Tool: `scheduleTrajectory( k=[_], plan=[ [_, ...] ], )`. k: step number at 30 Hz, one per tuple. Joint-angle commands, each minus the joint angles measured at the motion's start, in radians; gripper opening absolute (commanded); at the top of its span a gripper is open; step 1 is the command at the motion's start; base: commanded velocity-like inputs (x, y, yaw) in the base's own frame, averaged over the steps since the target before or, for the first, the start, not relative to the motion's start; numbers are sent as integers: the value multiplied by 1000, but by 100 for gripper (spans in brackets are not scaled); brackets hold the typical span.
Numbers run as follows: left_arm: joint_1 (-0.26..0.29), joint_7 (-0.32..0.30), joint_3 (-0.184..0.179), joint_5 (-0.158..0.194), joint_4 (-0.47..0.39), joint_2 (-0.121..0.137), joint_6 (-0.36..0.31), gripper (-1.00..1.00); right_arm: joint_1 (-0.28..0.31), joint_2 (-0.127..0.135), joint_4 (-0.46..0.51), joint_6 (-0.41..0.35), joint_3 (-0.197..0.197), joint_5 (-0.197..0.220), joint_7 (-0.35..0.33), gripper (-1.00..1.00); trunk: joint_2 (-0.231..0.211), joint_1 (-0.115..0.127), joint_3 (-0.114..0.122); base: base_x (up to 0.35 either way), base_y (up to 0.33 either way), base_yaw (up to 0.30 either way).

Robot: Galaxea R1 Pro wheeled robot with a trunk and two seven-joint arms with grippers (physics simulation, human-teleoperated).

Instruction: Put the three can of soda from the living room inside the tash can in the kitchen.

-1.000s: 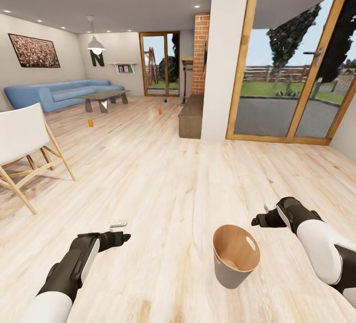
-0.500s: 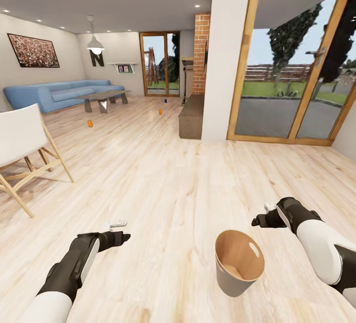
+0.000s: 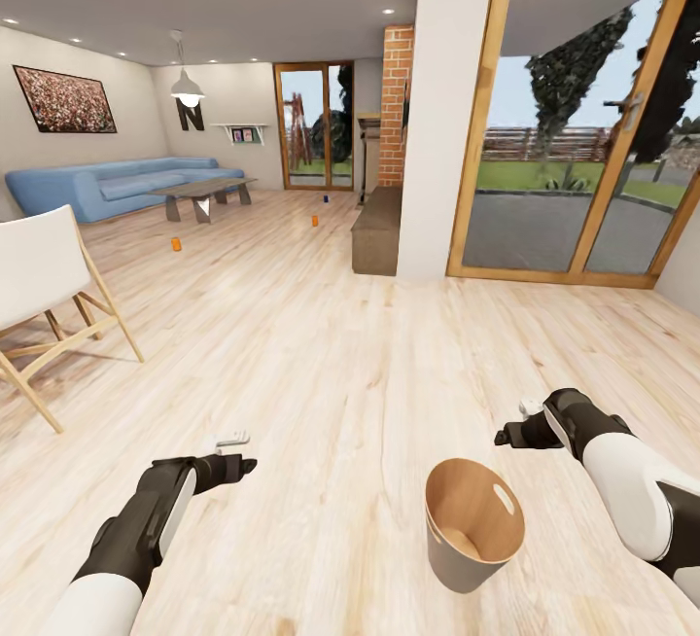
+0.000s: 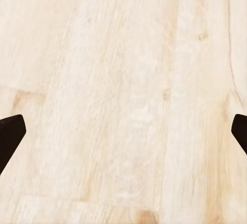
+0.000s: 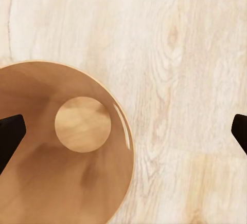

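The left pincer hangs over bare wood floor (image 3: 369,364), the right one partly over the tash can, and both are spread wide with nothing in them. The tash can (image 3: 473,524) stands upright on the floor just below and inward of the right pincer (image 3: 505,438), well to the side of the left pincer (image 3: 243,453). Way ahead of both, two orange soda cans (image 3: 176,244) (image 3: 314,221) and a dark blue one (image 3: 326,197) stand on the floor near the coffee table (image 3: 199,189) and blue sofa (image 3: 107,185).

white chair (image 3: 44,271) on floor (image 3: 321,344)
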State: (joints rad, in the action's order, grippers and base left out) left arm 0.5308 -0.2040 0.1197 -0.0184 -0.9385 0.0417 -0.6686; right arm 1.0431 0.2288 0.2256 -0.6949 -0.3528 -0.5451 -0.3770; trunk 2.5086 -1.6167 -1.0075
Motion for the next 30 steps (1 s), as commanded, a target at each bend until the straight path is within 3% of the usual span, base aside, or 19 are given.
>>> scheduleTrajectory(
  k=[1, 6, 30],
  plan=[
    [0, 0, 0, 0, 0, 0, 0, 100, 0, 0, 0, 0, 0, 0, 0, 100, 0, 0, 0, 7, 1, 0],
    [0, 0, 0, 0, -3, 0, -1, 100, 0, 1, -2, -1, 0, -1, 1, 100, 0, 0, 0, 4, 0, 0],
    [0, -1, 0, 0, -4, 0, -3, 100, -27, 0, -6, -2, 0, 1, 3, 100, 6, -11, -93, 0, 0, 0]
  ],
)
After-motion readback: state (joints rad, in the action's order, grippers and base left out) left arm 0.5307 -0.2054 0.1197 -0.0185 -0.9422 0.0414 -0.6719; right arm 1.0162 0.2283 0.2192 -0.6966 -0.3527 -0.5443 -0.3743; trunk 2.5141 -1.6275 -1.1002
